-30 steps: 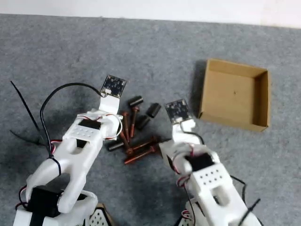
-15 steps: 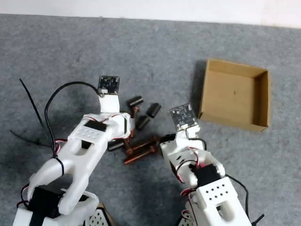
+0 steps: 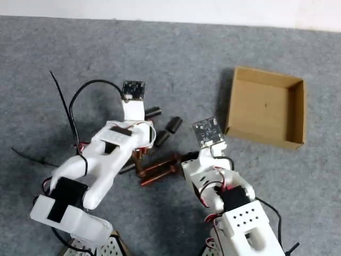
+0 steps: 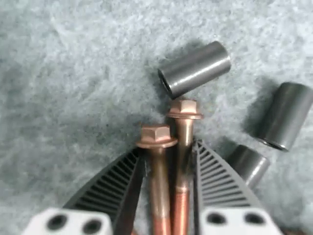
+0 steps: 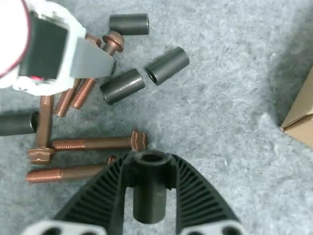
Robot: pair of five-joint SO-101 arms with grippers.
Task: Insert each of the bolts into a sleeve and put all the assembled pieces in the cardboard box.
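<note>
**Only right gripper gripping a part**

Left gripper [image 4: 168, 149] is part open around two bolts [image 4: 157, 166] side by side on the tabletop [image 3: 160, 53], heads just beside a loose sleeve [image 4: 195, 68]. Right gripper [image 5: 150, 161] is clamping one sleeve [image 5: 149, 196] near the other bolts [image 5: 93, 143]. Box [image 3: 265, 109] is sitting apart, on the right arm's side.

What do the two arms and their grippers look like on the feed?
Both the left arm and the right arm have white plastic shells with black motors, thin red and white wires and looping black cables. Each wrist carries a small dark square circuit board. The left gripper and right gripper have dark, ribbed, tapering fingers on white bases.
</note>
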